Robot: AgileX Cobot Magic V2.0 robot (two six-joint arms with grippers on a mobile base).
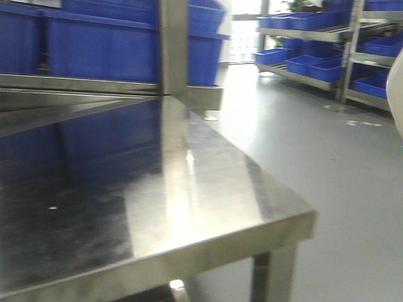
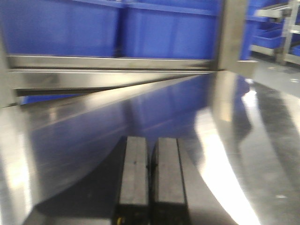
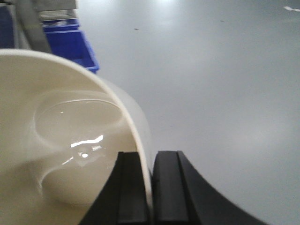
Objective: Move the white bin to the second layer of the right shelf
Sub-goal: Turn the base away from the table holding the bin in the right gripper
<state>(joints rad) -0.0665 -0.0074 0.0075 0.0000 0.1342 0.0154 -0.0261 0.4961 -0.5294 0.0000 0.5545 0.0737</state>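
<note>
Pinching the thin rim of the white bin (image 3: 61, 140), the right gripper (image 3: 151, 187) has its two black, blocky fingers (image 3: 171, 187) clenched almost together, one inside the wall and one outside, with only the plastic edge between them. The bin is glossy cream plastic, smooth-walled, with a rounded rim and a shallow rounded base that catches a bright glint of light. It hangs in the grip above a matte grey floor (image 3: 211, 70), resting on no shelf, and a blue crate (image 3: 70, 44) sits on a metal rack shelf behind it. The left gripper (image 2: 151, 178) is clenched too, its ribbed black pads (image 2: 135, 178) pressed side by side with a hairline slit between them and nothing held. It hovers low over a brushed steel table (image 2: 70, 140), whose shiny top mirrors the blue above it. Big blue plastic crates (image 1: 126, 44) stand on the steel level behind a square upright post (image 1: 173, 56). Across the room, metal racks (image 1: 302, 34) carry more blue crates, too blurred to show their surfaces.
</note>
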